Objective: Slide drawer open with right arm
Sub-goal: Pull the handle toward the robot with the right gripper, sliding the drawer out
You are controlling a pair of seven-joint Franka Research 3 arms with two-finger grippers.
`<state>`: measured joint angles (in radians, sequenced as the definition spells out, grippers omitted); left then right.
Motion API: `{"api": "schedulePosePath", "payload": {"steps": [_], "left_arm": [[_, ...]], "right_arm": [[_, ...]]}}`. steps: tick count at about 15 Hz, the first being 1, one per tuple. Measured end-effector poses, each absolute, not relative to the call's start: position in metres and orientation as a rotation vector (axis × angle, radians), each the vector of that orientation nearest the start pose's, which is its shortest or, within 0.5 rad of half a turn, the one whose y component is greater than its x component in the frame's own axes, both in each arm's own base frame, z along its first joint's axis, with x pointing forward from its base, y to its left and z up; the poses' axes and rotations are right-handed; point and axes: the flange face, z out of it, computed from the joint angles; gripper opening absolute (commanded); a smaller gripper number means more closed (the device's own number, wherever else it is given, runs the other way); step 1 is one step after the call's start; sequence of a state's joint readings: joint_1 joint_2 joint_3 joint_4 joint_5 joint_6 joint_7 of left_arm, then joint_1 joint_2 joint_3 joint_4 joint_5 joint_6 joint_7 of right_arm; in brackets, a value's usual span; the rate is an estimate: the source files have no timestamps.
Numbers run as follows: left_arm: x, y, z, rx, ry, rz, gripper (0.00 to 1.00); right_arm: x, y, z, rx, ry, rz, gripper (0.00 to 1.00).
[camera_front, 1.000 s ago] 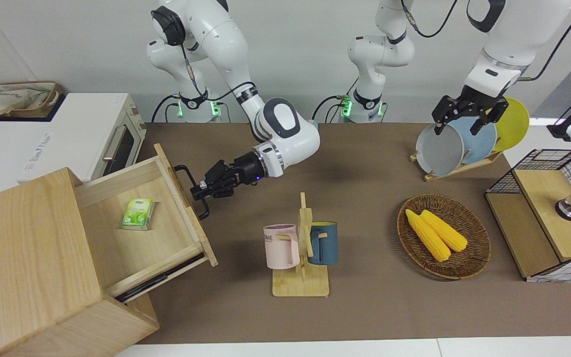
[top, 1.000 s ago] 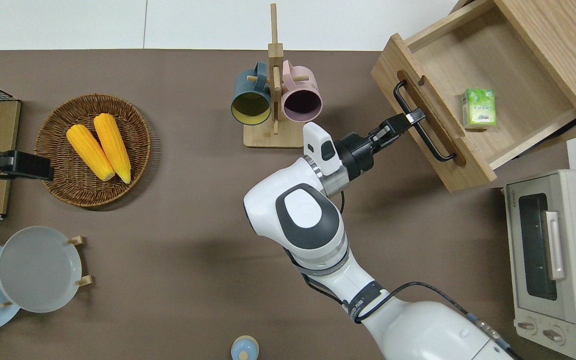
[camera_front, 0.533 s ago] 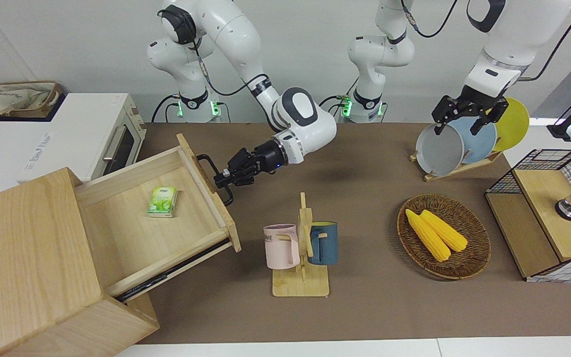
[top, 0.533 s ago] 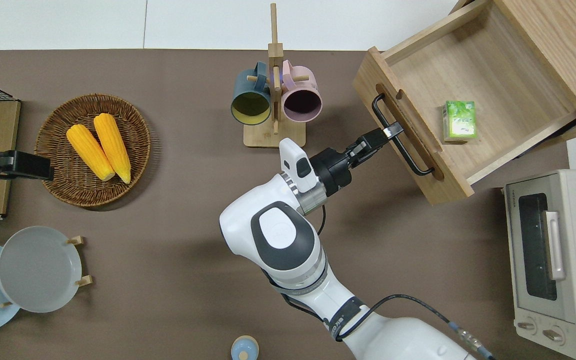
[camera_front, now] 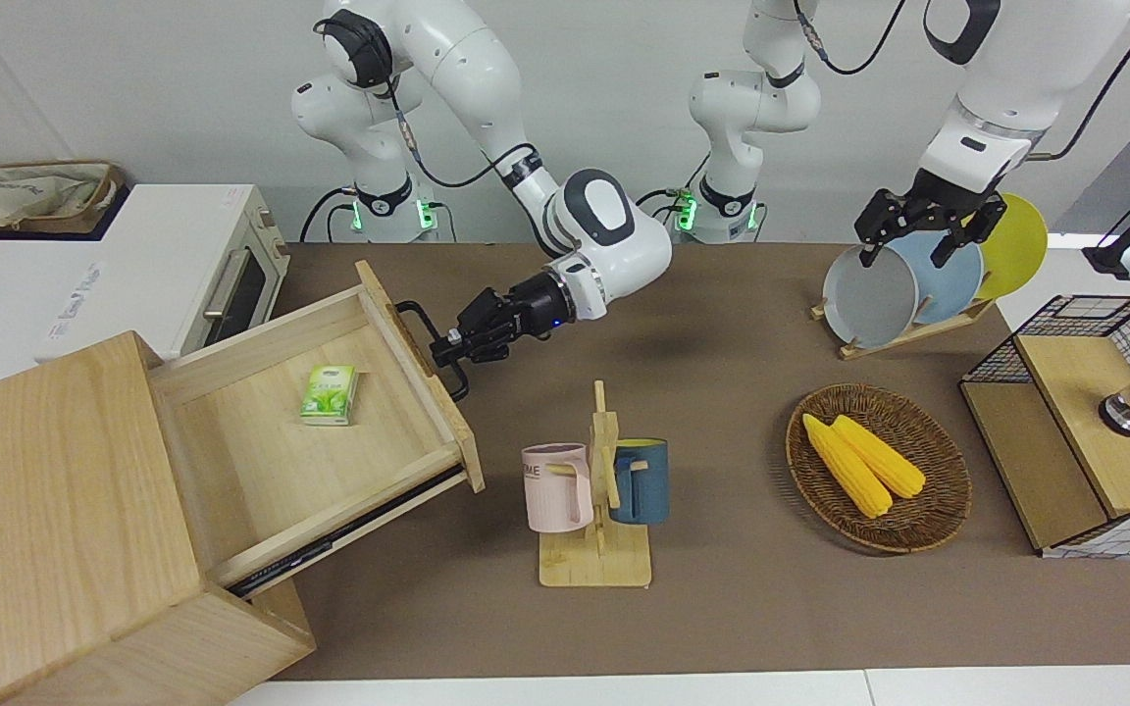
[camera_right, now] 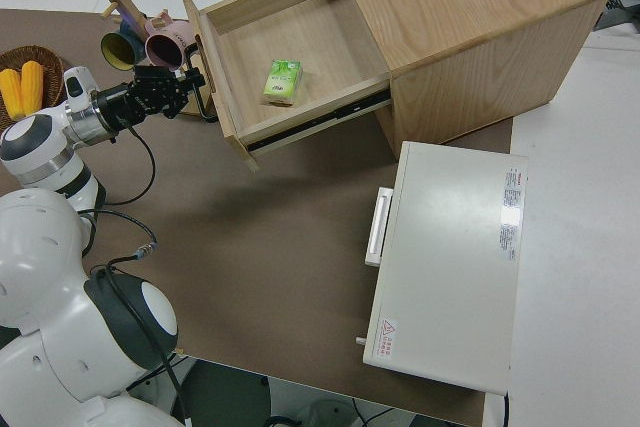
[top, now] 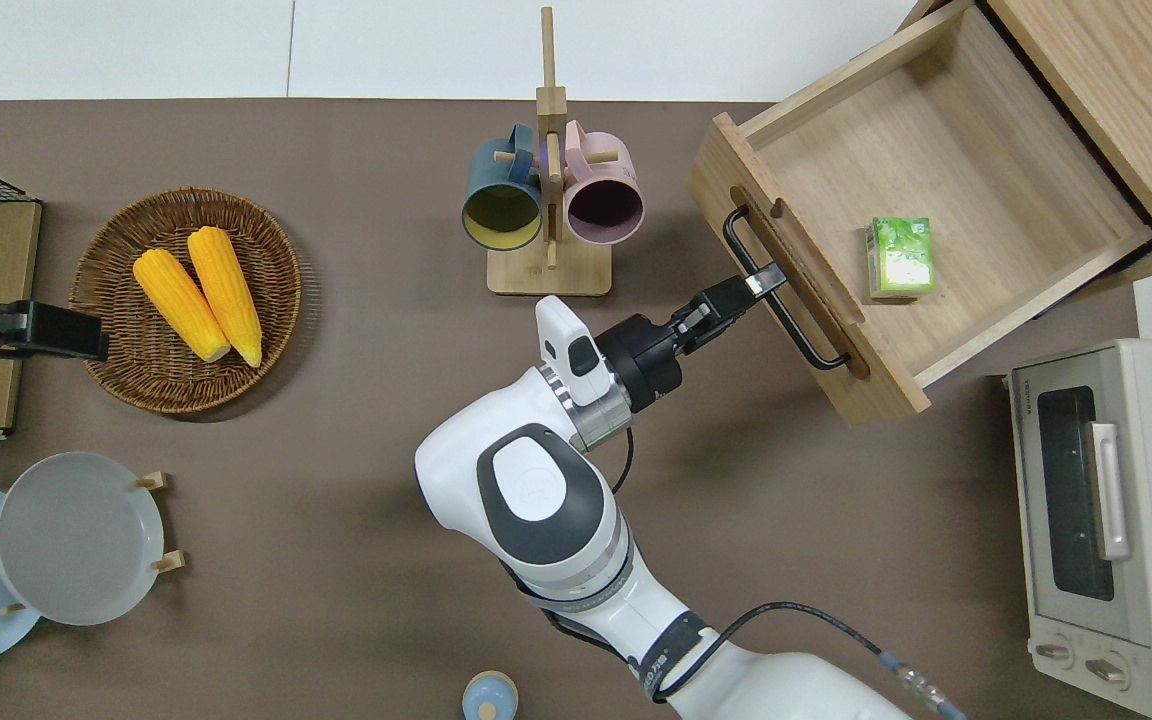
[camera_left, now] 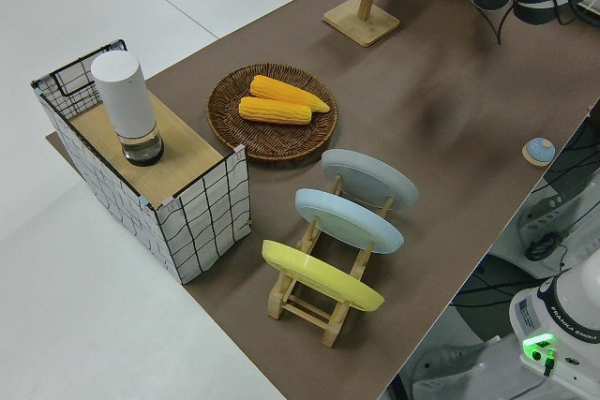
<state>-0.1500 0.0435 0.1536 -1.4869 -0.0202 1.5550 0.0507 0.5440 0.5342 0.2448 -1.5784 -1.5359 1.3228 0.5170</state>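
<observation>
The drawer (camera_front: 261,461) (top: 976,150) (camera_right: 310,27) stands pulled far out of the pale wooden cabinet (camera_front: 45,510) (top: 1126,90) (camera_right: 460,27) at the right arm's end of the table. A small green box (camera_front: 329,394) (top: 900,257) (camera_right: 283,81) lies on its floor. My right gripper (camera_front: 447,348) (top: 764,280) (camera_right: 190,79) is shut on the black bar handle (camera_front: 413,314) (top: 806,335) on the front panel, near the bar's middle. The right arm stretches low over the table toward it. The left arm is parked, its gripper (camera_front: 923,230) open.
A mug rack (camera_front: 596,490) (top: 548,200) with a pink and a blue mug stands close to the drawer's front. A white toaster oven (camera_front: 133,275) (top: 1106,520) sits beside the cabinet, nearer the robots. A corn basket (camera_front: 877,466), plate rack (camera_front: 918,275) and wire-mesh box (camera_front: 1085,422) fill the left arm's end.
The right gripper, still shut on the handle, has drawn the drawer farther out of the cabinet toward the table's middle. The green box rode along. The left arm has stayed still.
</observation>
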Motion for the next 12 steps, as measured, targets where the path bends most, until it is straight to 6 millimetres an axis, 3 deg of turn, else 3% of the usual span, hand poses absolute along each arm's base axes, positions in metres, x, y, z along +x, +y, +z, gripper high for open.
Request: {"api": "schedulePosePath", "payload": {"steps": [1,5,6,12], "left_arm": [[0.567,-0.002,0.639,-3.153,0.075,-0.040,1.00],[0.567,-0.002,0.639,-3.153,0.075,-0.040,1.00],[0.567,-0.002,0.639,-3.153,0.076,-0.040,1.00],[0.567,-0.002,0.639,-3.153,0.075,-0.040,1.00]], "right_arm": [[0.565,0.349,0.394,1.547,0.443,0.381,0.206],[0.564,0.351,0.393,1.542,0.466,0.362,0.883],[0.563,0.353,0.394,1.541,0.471,0.361,0.970],[0.556,0.370,0.399,1.554,0.485,0.409,0.983]]}}
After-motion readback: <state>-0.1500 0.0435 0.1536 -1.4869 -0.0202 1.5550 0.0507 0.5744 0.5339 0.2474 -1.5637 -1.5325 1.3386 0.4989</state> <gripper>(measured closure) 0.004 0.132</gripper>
